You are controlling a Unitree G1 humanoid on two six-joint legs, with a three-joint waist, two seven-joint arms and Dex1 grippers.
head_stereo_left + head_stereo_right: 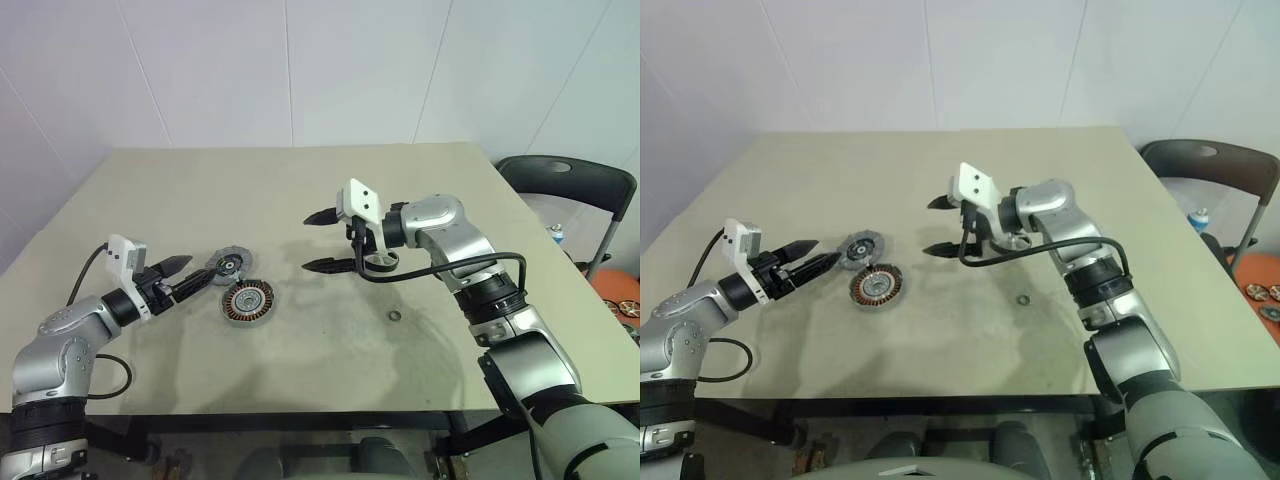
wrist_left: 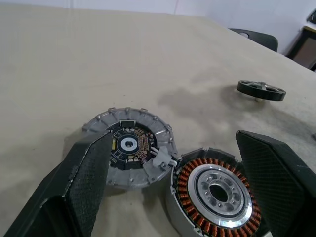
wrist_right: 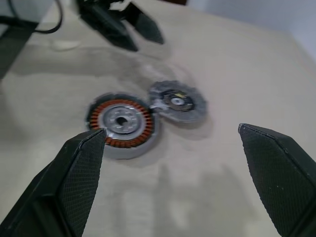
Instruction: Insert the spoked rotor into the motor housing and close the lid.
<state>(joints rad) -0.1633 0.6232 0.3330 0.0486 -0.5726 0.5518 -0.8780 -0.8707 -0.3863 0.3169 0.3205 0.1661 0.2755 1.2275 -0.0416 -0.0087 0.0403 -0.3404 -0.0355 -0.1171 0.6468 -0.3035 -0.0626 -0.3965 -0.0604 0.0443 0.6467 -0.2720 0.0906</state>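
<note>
Left gripper (image 1: 183, 277) jaws apart beside lid (image 1: 226, 264) and motor housing (image 1: 248, 300), touching, laid open for loading. Right gripper (image 1: 322, 241) spread, empty; rotor (image 2: 260, 90) apart on table (image 1: 300, 190).

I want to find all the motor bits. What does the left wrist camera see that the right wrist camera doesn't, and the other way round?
Left wrist view: the rotor lying flat on the table, well away from the other parts, and a chair past the table's far edge.

Right wrist view: the left gripper, open, just beyond the lid.

Both: the housing with its copper windings facing up, and the lid lying right beside it.
</note>
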